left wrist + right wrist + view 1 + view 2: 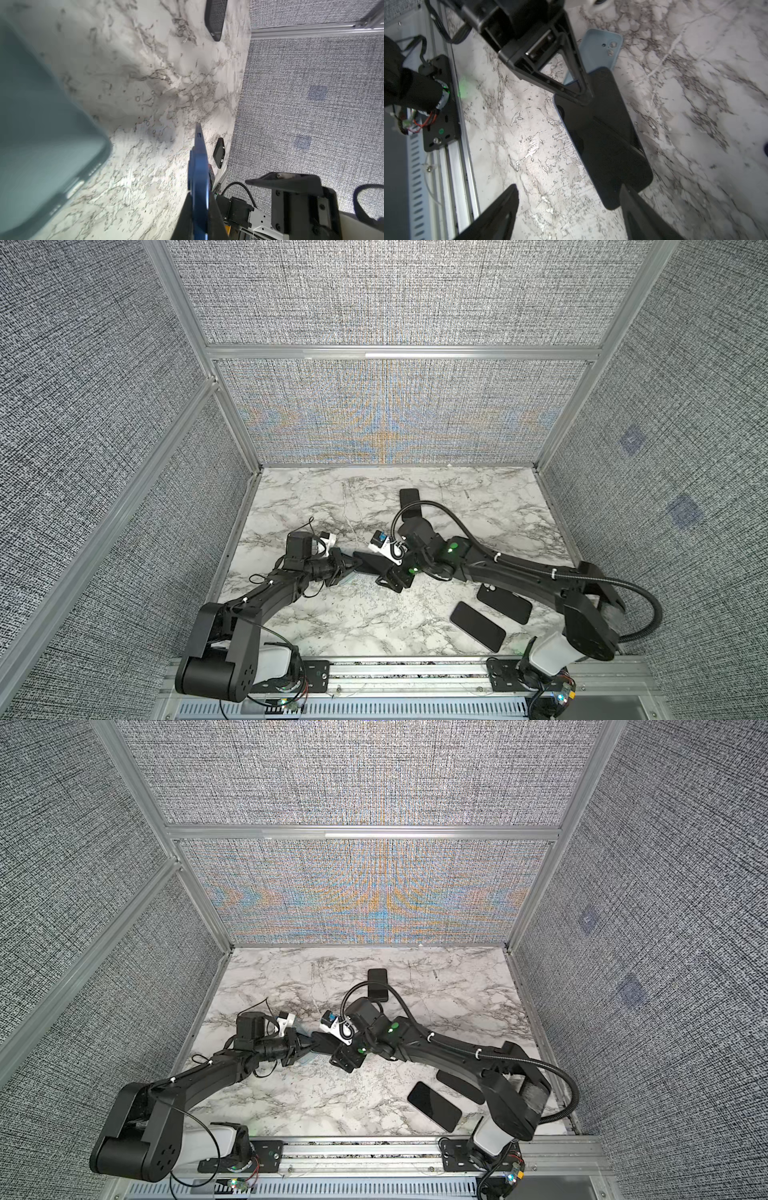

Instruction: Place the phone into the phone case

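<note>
Broadly, the marble table (332, 497) fills the floor of the booth. The left arm (266, 597) reaches in from 7 o'clock and the right arm (519, 572) from 4 o'clock, and they meet near the table's middle, a little toward 9 o'clock.

The phone (602, 135), dark screen up, sits at that meeting point. The left gripper (583, 97) is clamped tight on one short end of it. In the left wrist view the phone (199, 166) shows edge-on, a thin blue body pinched between the black fingers.

The right gripper (568, 187) stands spread wide and holds nothing. One of its fingers is at the phone's opposite end, and whether it touches cannot be told.

The phone case (600, 45), pale blue with camera cut-outs, lies flat on the marble. In the right wrist view the clamped end of the phone overlaps it, and the phone is not seated inside. In a top view only a pale sliver of the case (351, 578) shows below the left gripper, toward 7 o'clock of the phone.

Three dark pieces lie apart from all this. The rear slab (409, 504) is toward 12 o'clock. The right slab (504, 603) and the front slab (478, 630) lie side by side toward 5 o'clock, beside the right arm.
</note>
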Tool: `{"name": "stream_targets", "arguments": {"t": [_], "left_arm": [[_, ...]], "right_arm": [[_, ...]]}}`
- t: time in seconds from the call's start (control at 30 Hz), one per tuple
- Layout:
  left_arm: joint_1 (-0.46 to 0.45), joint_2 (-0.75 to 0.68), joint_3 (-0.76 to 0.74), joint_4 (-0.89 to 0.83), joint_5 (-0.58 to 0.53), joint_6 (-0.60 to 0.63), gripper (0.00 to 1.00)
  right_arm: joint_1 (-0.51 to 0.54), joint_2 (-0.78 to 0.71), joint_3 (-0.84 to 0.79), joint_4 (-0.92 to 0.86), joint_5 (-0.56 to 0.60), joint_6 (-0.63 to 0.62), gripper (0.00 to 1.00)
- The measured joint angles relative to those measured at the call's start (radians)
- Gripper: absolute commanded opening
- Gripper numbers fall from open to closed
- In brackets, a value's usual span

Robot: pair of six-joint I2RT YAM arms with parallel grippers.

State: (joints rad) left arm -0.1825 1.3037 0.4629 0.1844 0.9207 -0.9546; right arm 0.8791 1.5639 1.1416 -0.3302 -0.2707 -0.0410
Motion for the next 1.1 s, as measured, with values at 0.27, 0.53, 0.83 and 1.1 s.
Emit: {"name": "stream_targets", "arguments": {"t": [0.27,0.53,0.83,1.1], "left_arm": [[0.000,-0.003,0.054,0.054,0.074,-0.024,0.04],[-0.001,0.020,0.060,0.185,0.140,-0.107,0.03],[-0.010,0.045,0.055,0.307,0.167,-0.187,0.03],[-0.030,0.075,0.056,0.390,0.181,-0.234,0.03]], "right_arm": [[-0.294,-0.089,-0.124,0.070,-0.285,0.385,0.74],[-0.452,-0.046,-0.386,0.571,-0.628,0.872,0.65],[-0.467,0.039,-0.439,0.949,-0.734,1.125,0.60],[-0.451,0.102,-0.442,1.125,-0.754,1.230,0.47]]}}
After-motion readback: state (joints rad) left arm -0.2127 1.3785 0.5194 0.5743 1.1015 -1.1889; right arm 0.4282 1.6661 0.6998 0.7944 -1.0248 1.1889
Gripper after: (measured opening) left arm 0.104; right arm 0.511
